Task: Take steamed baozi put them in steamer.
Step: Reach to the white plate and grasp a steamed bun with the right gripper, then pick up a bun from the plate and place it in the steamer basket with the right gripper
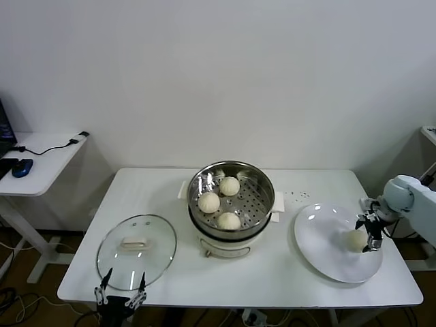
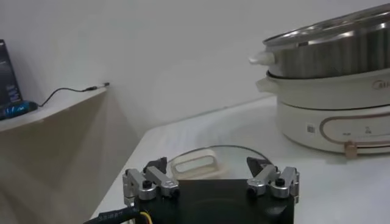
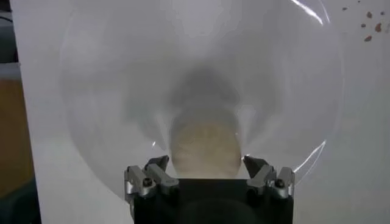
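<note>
My right gripper [image 1: 368, 233] is down over the white plate [image 1: 320, 238] at the right end of the table [image 1: 157, 191]. Its fingers [image 3: 159, 169] stand apart on either side of the last steamed baozi [image 1: 355, 238], which sits on the plate directly between them. In the right wrist view that bun [image 3: 204, 149] fills the gap between the fingertips. I cannot tell whether the pads touch it. The jaws are spread, not clamped.

The steamer [image 1: 262, 178] stands well away from this gripper, toward my left, at the middle of the table. Three buns lie on its perforated floor: one [image 1: 229, 185] on the side away from me, one [image 1: 208, 202] to the left, one [image 1: 229, 221] nearest me. None of them touches another.

My left gripper [image 1: 120, 295] hangs at the near edge of the table, idle, with its fingers spread and nothing between them. Just ahead of it lies the glass lid [image 1: 160, 242], flat on the table, white handle up. The left wrist view shows this gripper [image 2: 211, 176] with the lid handle [image 2: 194, 164] just beyond the fingertips, and the steamer [image 2: 341, 55] on its white base farther off, toward my right.

Small dark specks [image 1: 297, 196] mark the tabletop between the steamer and the plate.
</note>
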`<state>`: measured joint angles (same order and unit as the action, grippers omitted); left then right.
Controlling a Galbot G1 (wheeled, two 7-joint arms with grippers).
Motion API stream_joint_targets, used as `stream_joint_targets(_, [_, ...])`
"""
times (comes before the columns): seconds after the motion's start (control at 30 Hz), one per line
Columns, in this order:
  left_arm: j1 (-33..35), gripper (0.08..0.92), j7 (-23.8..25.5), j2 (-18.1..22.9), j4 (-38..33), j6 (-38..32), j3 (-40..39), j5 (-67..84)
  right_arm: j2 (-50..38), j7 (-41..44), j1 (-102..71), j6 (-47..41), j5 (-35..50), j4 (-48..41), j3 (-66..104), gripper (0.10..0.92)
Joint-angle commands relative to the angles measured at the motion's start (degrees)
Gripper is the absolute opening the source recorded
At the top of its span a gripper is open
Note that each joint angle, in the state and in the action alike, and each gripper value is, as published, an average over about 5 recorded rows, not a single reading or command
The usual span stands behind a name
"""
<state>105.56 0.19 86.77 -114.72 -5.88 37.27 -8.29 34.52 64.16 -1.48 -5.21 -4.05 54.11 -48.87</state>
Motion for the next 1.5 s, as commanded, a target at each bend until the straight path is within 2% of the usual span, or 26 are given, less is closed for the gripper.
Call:
stream_joint_targets(0.03, [-0.1, 0.823, 0.0, -0.1, 0.3, -0.1, 0.0, -0.1, 2.5, 0.2, -1.5, 0.6, -2.1, -3.0, 1.7, 0.82])
stream_joint_targets(0.13, [-0.1, 0.823, -0.1, -0.1, 0.3, -0.1, 0.0, -0.1, 2.5, 0.3, -1.4, 0.7, -1.8, -3.0, 1.7, 0.787])
stream_joint_targets(0.4, [0.0, 0.823, -0.1, -0.2, 0.4, -0.2, 0.1, -0.1, 1.7, 0.6, -0.7, 0.3, 0.4, -2.0, 0.7, 0.627])
stream_joint_targets(0.63, [0.0, 0.823, -0.1, -0.3, 0.8, -0.4, 0.0, 0.0, 0.2, 0.4, 0.9, -0.6, 4.2, -0.3, -0.9, 0.59])
stream_joint_targets(0.8, [-0.2, 0.823, -0.2, -0.4, 0.7, -0.4, -0.3, 0.1, -0.7, 0.1, 10.1, -2.6, 12.3, 1.9, -6.9, 0.583])
stream_joint_targets(0.93, [-0.5, 0.823, -0.4, -0.6, 0.6, -0.1, -0.7, 0.3, 1.9, -0.6, 25.7, -4.8, 23.6, 2.2, -19.7, 0.578])
stream_joint_targets(1.2, [-0.9, 0.823, -0.8, -1.5, 0.4, 0.2, -2.0, 1.0, 12.9, -1.9, 50.2, -9.1, 43.4, 6.6, -40.4, 0.577])
stream_joint_targets(1.37, [-1.7, 0.823, -0.9, -2.2, 0.4, 0.2, -3.5, 1.0, 19.7, -3.7, 55.9, -11.4, 52.7, 9.9, -46.0, 0.577])
stream_joint_targets(1.5, [-2.2, 0.823, -0.8, -2.4, 0.5, 0.1, -4.6, 0.7, 24.7, -5.6, 57.1, -12.9, 56.8, 10.9, -48.1, 0.578])
